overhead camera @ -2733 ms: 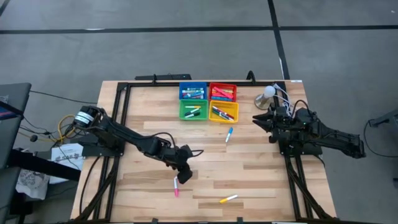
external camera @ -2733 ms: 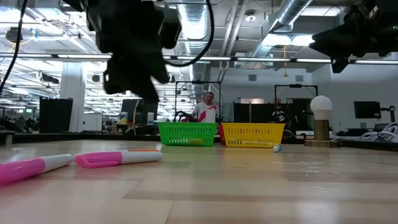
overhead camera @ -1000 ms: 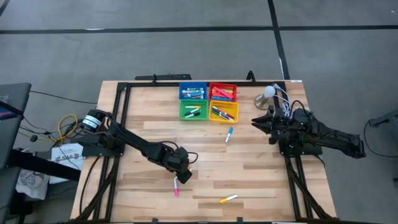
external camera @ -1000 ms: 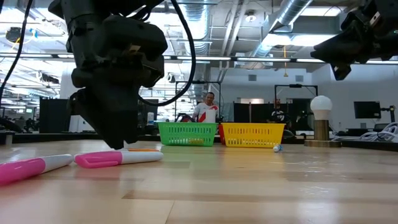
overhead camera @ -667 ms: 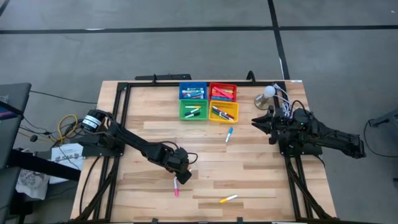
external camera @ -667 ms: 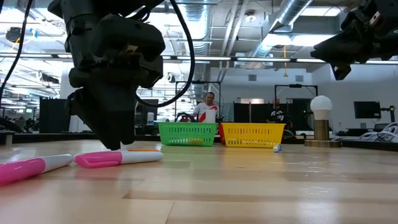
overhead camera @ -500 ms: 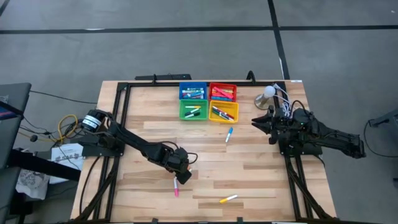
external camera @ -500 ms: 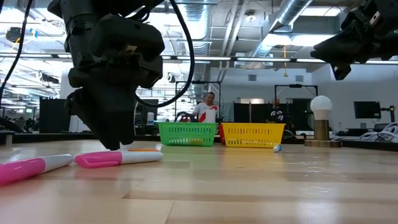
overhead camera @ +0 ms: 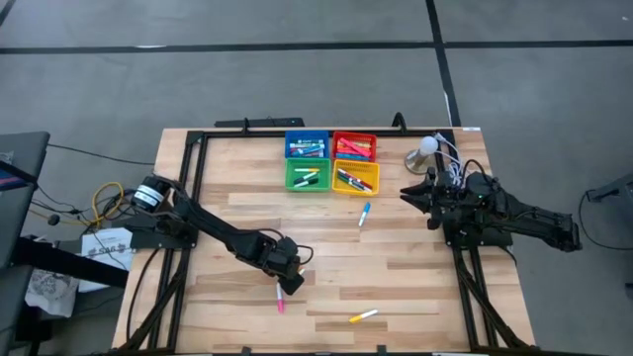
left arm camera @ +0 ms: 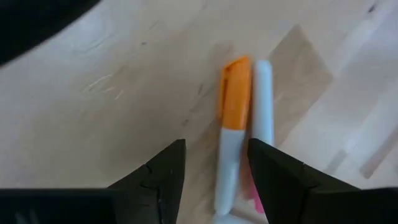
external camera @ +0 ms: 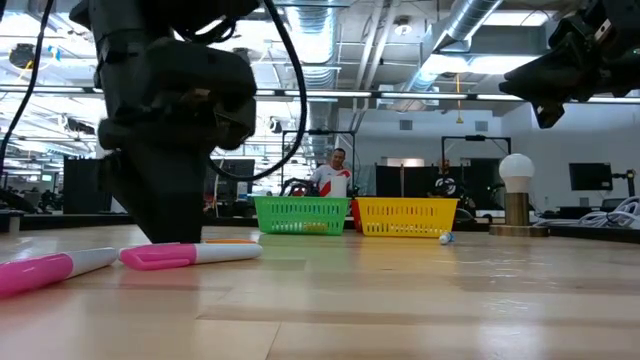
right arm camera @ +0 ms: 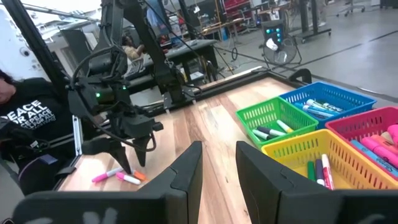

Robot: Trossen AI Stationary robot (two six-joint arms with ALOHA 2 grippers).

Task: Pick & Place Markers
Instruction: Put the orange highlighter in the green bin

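Three markers lie together near the table's front left: an orange-capped one (left arm camera: 234, 118), a pink one (external camera: 190, 254) beside it and a second pink one (external camera: 50, 270). My left gripper (overhead camera: 287, 282) points down over them, open. Its fingertips (left arm camera: 177, 155) stand either side of the orange marker's white barrel (left arm camera: 226, 177), and I see no touch. A blue marker (overhead camera: 365, 213) lies mid-table and a yellow one (overhead camera: 363, 316) near the front edge. My right gripper (right arm camera: 219, 149) hovers level at the table's right side, open and holding nothing.
Four small trays stand at the far middle: blue (overhead camera: 307, 145), red (overhead camera: 354, 146), green (overhead camera: 308, 176) and yellow (overhead camera: 355, 178), each holding markers. A white ball on a round metal base (overhead camera: 423, 153) sits at the far right. A person shows beyond the table (external camera: 330, 175).
My left gripper has sunk a little closer to the table over the orange and pink markers, with its fingers as wide as before. The markers have not moved.
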